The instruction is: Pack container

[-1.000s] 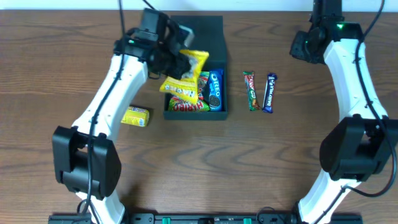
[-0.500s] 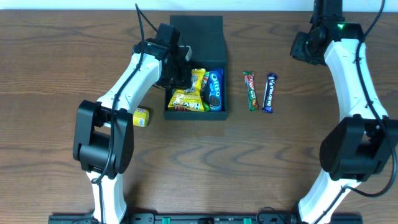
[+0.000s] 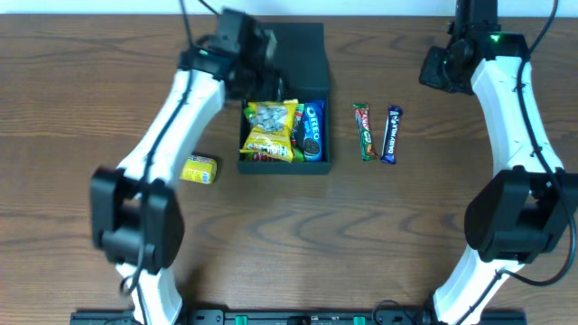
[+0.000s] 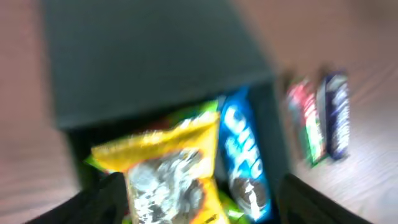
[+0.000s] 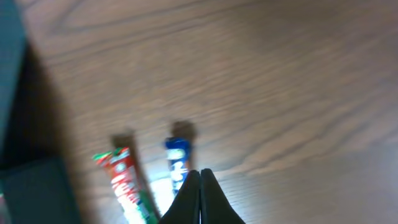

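The container (image 3: 316, 161) is a dark green box with its flap lid (image 3: 302, 50) folded back. Inside lie a yellow snack packet (image 3: 269, 131) on top of other packets and a blue Oreo pack (image 3: 312, 129). My left gripper (image 3: 262, 81) hovers over the lid's near edge, blurred. In the left wrist view, the left gripper (image 4: 208, 205) stands open and holds nothing. The yellow packet (image 4: 168, 180) lies loose below it, beside the Oreo pack (image 4: 245, 155). My right gripper (image 5: 200, 199) is shut and empty, above the table.
A red-green bar (image 3: 364, 132) and a blue bar (image 3: 390, 135) lie side by side right of the box. They also show as the red-green bar (image 5: 127, 180) and the blue bar (image 5: 177, 165) ahead of the right fingers. A small yellow can (image 3: 199, 170) lies left of the box.
My left gripper carried the yellow packet into the box, opened and let it go. It then drew back toward the lid. The right arm has stayed in place.
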Controlling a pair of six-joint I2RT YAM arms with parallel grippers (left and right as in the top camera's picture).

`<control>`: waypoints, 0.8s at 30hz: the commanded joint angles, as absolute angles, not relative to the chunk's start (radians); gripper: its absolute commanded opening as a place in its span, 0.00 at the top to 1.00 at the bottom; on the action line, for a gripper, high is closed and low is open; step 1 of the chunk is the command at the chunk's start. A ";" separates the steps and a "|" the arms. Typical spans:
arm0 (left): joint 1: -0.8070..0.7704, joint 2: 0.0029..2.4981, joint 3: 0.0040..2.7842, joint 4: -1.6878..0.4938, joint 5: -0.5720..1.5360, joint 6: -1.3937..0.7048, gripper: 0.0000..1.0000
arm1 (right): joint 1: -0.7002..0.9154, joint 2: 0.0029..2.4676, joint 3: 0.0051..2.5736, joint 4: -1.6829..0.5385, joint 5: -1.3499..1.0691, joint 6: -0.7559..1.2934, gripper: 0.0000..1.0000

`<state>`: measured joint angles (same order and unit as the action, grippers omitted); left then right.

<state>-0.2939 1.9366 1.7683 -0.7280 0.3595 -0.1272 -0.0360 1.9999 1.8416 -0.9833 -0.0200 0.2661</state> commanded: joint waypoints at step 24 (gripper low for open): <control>0.117 1.811 1.806 -0.842 0.263 -0.175 0.02 | 0.563 2.262 1.837 -0.825 -0.390 -0.053 0.99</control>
<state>0.1162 1.7878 1.8126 -0.8345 0.2485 -0.1844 0.5457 2.2326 1.8374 -0.8421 -0.3824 -0.0341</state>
